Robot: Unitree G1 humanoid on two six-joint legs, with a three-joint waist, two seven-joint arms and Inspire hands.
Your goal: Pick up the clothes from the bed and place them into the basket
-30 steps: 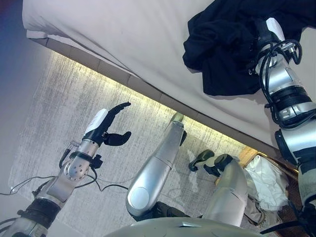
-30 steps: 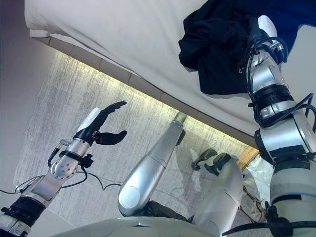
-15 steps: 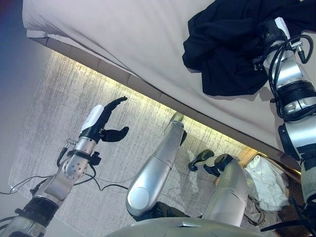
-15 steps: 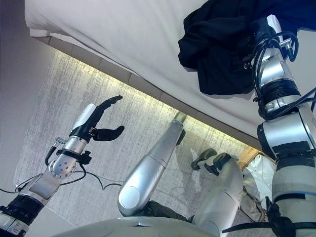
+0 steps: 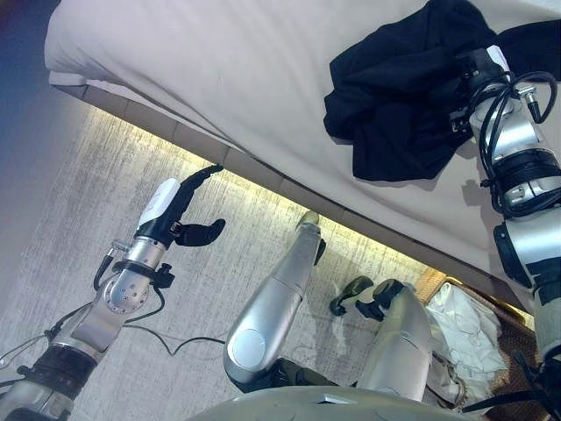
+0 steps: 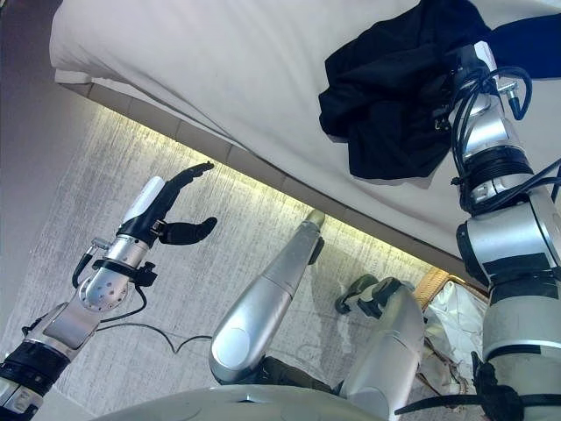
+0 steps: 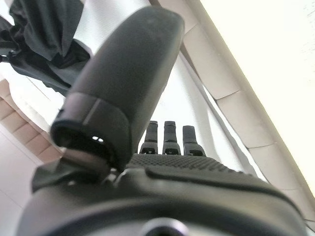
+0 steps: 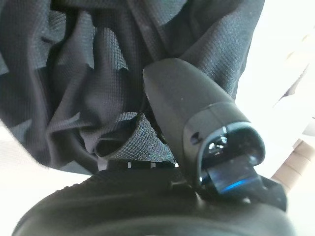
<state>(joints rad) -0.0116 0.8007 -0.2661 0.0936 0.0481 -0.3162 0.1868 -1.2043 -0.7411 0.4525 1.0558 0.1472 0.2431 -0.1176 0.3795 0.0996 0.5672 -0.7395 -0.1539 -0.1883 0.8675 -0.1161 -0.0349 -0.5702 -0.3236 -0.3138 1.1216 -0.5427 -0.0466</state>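
Change since a second ago: your whole head view has slid, so the bed edge sits lower in the frame; that is camera motion. Against the bedding, the black garment (image 5: 399, 105) looks more bunched and drawn toward the right hand (image 5: 473, 74), and the left hand (image 5: 175, 215) has risen slightly toward the mattress edge.

Left hand: lower left of the frame, hovering over the pale floor (image 5: 105, 193) just short of the bed (image 5: 219, 70). Its fingers are straight and spread, thumb (image 7: 128, 78) apart; it holds nothing and touches nothing.

Task item: the black garment lies crumpled on the white sheet at the upper right, its lower flap reaching toward the mattress edge.

Right hand: upper right, buried in the cloth. In its wrist view you can see dark knit fabric (image 8: 98, 73) gathered against the palm beside the thumb (image 8: 192, 123), but the fingers are hidden under the folds, so you cannot tell whether they have closed on it.

Basket: lower right corner, a wicker basket (image 5: 500, 307) with pale clothing (image 5: 469, 320) already inside, well apart from the garment.

Risk one: if you lift with only a fold pinched, the garment could slide free.

Risk two: loose cloth hanging below the hand could snag the bed edge or trail on the basket rim.
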